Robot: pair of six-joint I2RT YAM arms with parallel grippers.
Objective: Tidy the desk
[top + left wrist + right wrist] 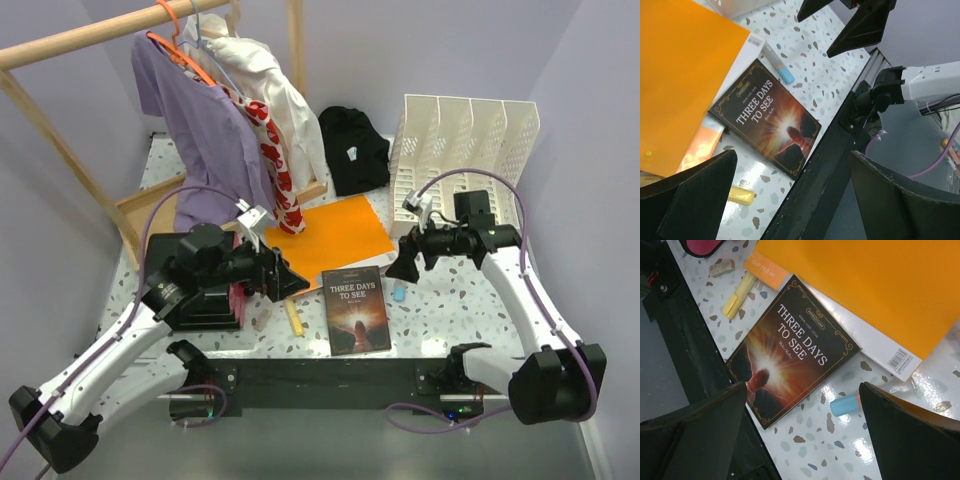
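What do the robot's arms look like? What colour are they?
Both arms have smooth white tube sections, the left arm and right arm alike, joined by chunky black round joints. A thin purple cable loops along each. The left gripper and right gripper have black, wedge-shaped fingers.

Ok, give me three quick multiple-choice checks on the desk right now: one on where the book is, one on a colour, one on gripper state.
1. The Three Days to See book lies:
A) at the far back edge
B) flat on the desk by the front rail
C) off it entirely

2. The folder behind it is:
A) green
B) grey
C) orange

3. The left gripper and right gripper are:
A) both open, empty
B) both shut
C) left shut on the book

Answers:
1 B, the top view shows it flat beside the rail.
2 C, it is orange in every view.
3 A, each wrist view shows fingers spread with nothing held.
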